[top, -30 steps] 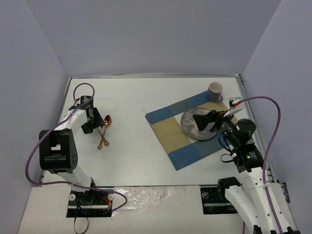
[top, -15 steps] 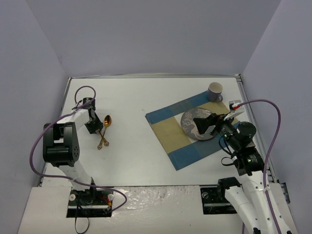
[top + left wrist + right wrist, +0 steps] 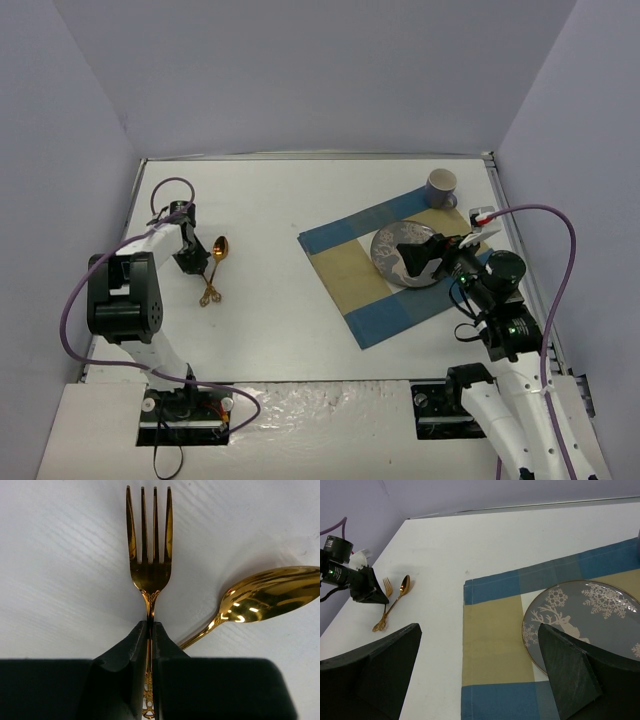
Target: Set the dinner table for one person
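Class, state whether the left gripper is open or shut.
Shut on the fork: the left gripper has both fingers pressed against its handle.

A blue-and-beige checked placemat lies askew, bearing a grey plate with white deer and snowflakes. A purple mug stands at its far corner. Well apart from these lie a gold fork and spoon.

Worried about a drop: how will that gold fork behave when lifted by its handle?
The fork looks like rigid metal, so probably stiff. Its thin polished handle, pinched by the left gripper, may slip or pivot.
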`<control>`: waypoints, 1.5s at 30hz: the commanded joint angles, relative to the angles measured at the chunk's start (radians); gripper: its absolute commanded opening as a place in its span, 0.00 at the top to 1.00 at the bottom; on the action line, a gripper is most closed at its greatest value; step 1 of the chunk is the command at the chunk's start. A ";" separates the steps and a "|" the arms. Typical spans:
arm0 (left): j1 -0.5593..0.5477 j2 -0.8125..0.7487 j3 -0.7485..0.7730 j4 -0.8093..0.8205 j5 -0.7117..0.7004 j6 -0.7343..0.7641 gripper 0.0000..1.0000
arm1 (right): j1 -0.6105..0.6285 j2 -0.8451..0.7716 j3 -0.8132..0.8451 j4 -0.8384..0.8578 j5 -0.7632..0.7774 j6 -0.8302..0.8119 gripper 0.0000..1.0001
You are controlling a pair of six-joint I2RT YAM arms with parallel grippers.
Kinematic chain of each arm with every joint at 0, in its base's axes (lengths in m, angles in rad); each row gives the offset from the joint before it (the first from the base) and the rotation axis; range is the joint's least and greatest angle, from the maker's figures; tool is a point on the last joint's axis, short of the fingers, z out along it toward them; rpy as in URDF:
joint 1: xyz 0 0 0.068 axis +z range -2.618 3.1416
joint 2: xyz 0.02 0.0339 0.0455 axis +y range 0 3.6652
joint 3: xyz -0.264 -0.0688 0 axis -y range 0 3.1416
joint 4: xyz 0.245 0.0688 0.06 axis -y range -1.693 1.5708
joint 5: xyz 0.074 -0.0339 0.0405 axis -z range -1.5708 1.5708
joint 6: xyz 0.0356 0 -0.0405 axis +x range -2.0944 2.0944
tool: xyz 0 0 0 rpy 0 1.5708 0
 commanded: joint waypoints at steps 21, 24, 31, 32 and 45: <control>-0.827 0.022 0.384 -0.110 -0.165 -0.690 1.00 | 0.013 -0.043 0.203 -0.134 0.063 0.010 0.00; -0.890 0.100 0.444 -0.101 -0.178 -0.734 1.00 | 0.017 -0.058 0.220 -0.151 0.076 0.012 0.00; -0.969 0.239 0.523 -0.078 -0.148 -0.840 1.00 | 0.025 -0.085 0.238 -0.186 0.083 0.016 0.00; -0.977 0.257 0.531 -0.071 -0.152 -0.856 1.00 | 0.027 -0.091 0.240 -0.193 0.082 0.019 0.00; -1.011 0.373 0.631 -0.126 -0.189 -0.889 1.00 | 0.061 -0.152 0.249 -0.270 0.145 -0.017 0.00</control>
